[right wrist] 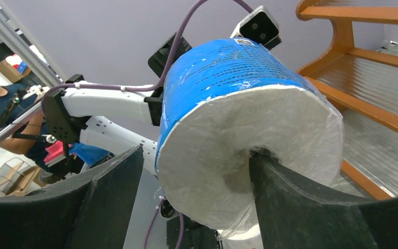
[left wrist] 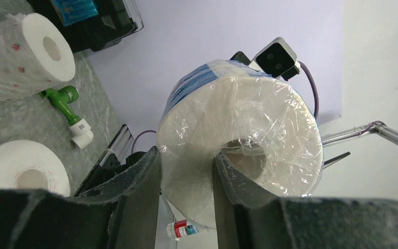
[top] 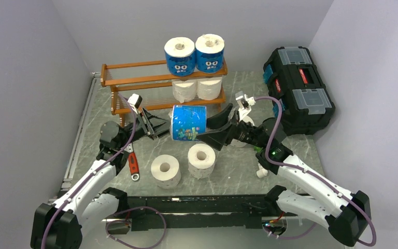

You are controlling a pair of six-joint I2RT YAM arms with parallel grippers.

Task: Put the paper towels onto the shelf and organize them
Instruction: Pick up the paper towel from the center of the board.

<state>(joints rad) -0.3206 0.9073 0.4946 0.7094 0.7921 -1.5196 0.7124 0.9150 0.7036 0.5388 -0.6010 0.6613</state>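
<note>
A blue-wrapped paper towel roll (top: 189, 123) hangs in the air in front of the shelf (top: 134, 80), lying on its side between both arms. My left gripper (left wrist: 186, 155) is shut on the roll (left wrist: 249, 114), one finger in the core and one on the outside. My right gripper (right wrist: 196, 153) stands open at the other end (right wrist: 238, 104): one finger is in the core, the other stays apart from the blue side. Two blue-wrapped rolls (top: 180, 57) stand on the top tier and two white ones (top: 184, 89) on the middle tier. Three white rolls (top: 166, 170) stand on the table.
A black toolbox (top: 298, 88) sits at the back right. A red-handled wrench (top: 133, 165) lies beside the left arm. A green and white pipe fitting (left wrist: 75, 116) lies on the table near the right arm. The shelf's lower tiers (right wrist: 373, 78) are just beyond the held roll.
</note>
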